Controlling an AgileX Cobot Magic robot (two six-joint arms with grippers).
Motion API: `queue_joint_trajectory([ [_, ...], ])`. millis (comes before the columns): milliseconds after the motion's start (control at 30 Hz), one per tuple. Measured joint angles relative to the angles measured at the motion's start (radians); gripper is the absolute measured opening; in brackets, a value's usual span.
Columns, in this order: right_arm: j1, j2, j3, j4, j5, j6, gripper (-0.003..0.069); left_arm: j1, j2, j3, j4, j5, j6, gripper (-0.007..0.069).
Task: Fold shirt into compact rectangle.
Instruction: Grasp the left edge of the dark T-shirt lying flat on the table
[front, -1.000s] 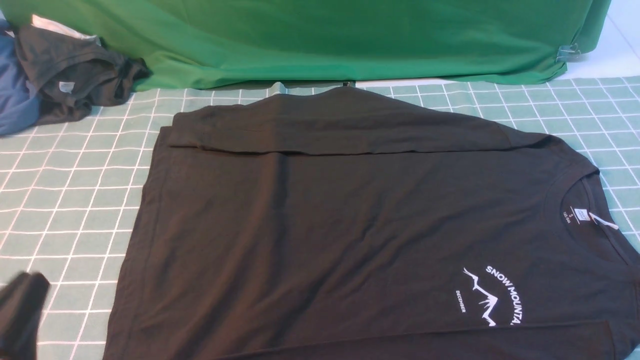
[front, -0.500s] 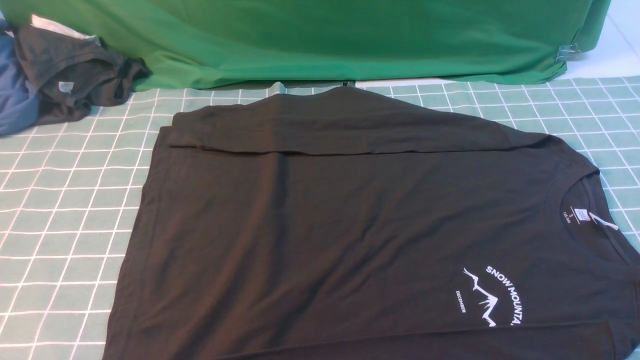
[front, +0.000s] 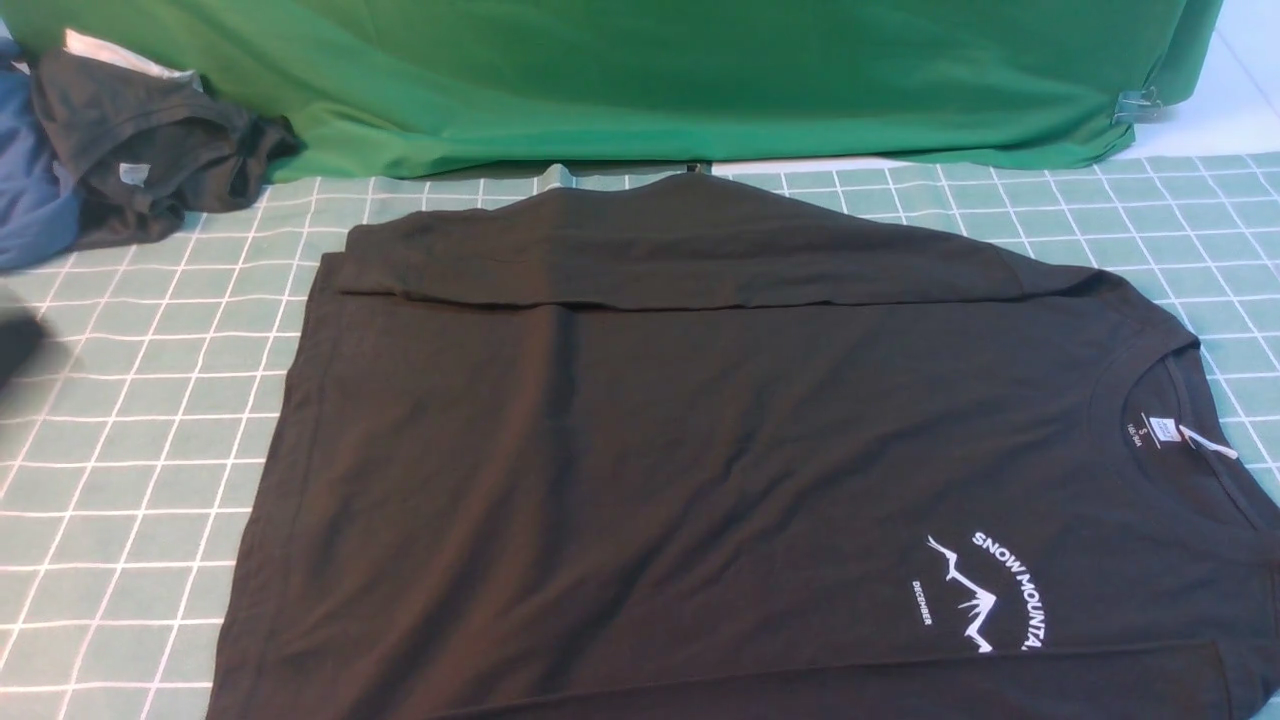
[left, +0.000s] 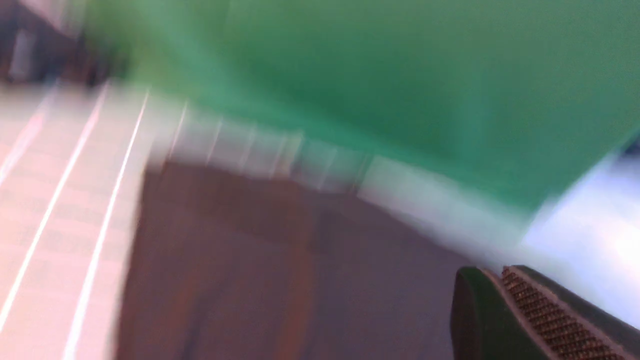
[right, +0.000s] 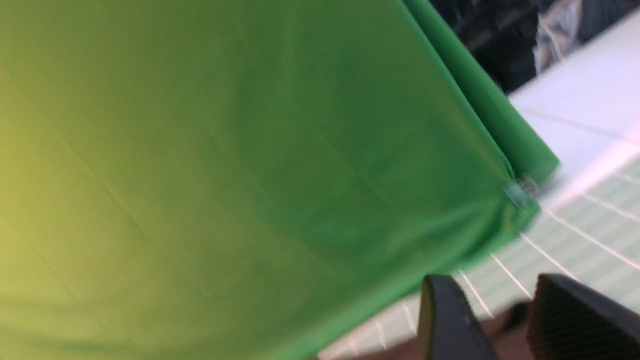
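Observation:
The black shirt (front: 700, 450) lies flat on the checked cloth, its collar and white neck label (front: 1160, 428) to the right and the white mountain print (front: 985, 590) near the front right. Its far sleeve (front: 680, 260) is folded across the body, and the near sleeve runs along the front edge. A dark blur at the left edge is my left gripper (front: 14, 345), clear of the shirt. In the blurred left wrist view the left gripper (left: 495, 272) has its fingers together, holding nothing. My right gripper (right: 492, 285) is open and empty above the shirt's edge; the front view does not show it.
A dark grey garment (front: 150, 150) and a blue garment (front: 30, 190) lie heaped at the back left. A green cloth backdrop (front: 650, 80) hangs along the back, held by a clip (front: 1135, 105). The green checked tablecloth (front: 130, 450) covers the table.
The left gripper's dark shape was at the front-left corner a second ago, vanished from view, and now shows further back on the left edge. The shirt has not moved.

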Motion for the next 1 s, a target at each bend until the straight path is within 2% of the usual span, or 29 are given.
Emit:
queue_joint_trajectory([
  [67,0.011,-0.001,-0.037,0.002,0.071,0.012,0.0229,0.0,0.111,-0.002,0.003,0.102,0.044,0.0015],
  [133,0.056,0.027,-0.184,0.002,0.256,-0.095,0.0169,0.0,0.285,0.016,-0.007,0.193,0.148,0.0015],
  [200,0.094,0.096,-0.314,0.002,0.421,-0.233,0.0099,-0.002,0.367,0.039,-0.032,0.195,0.199,0.0007],
  [267,0.134,0.214,-0.459,-0.008,0.554,-0.305,0.005,-0.018,0.408,0.069,-0.032,0.182,0.226,0.0003],
  [300,0.138,0.227,-0.474,-0.009,0.568,-0.311,0.0045,-0.021,0.412,0.072,-0.03,0.181,0.226,0.0002],
  [333,0.17,0.369,-0.611,-0.027,0.697,-0.364,0.0034,-0.058,0.437,0.105,0.015,0.175,0.204,0.0002],
  [467,0.212,0.603,-0.786,-0.038,0.891,-0.474,0.0033,-0.149,0.453,0.16,0.127,0.174,0.109,0.0002],
  [667,0.269,0.809,-0.83,0.012,0.986,-0.562,0.0033,-0.212,0.453,0.171,0.195,0.162,0.04,0.0008],
  [767,0.296,0.832,-0.83,0.038,0.979,-0.567,0.0033,-0.217,0.469,0.174,0.215,0.167,0.038,0.0047],
  [867,0.327,0.835,-0.832,0.048,0.938,-0.571,0.0033,-0.219,0.514,0.181,0.247,0.155,0.036,0.013],
  [1000,0.361,0.835,-0.832,0.051,0.887,-0.59,0.0035,-0.219,0.609,0.181,0.249,0.086,0.049,0.0308],
])
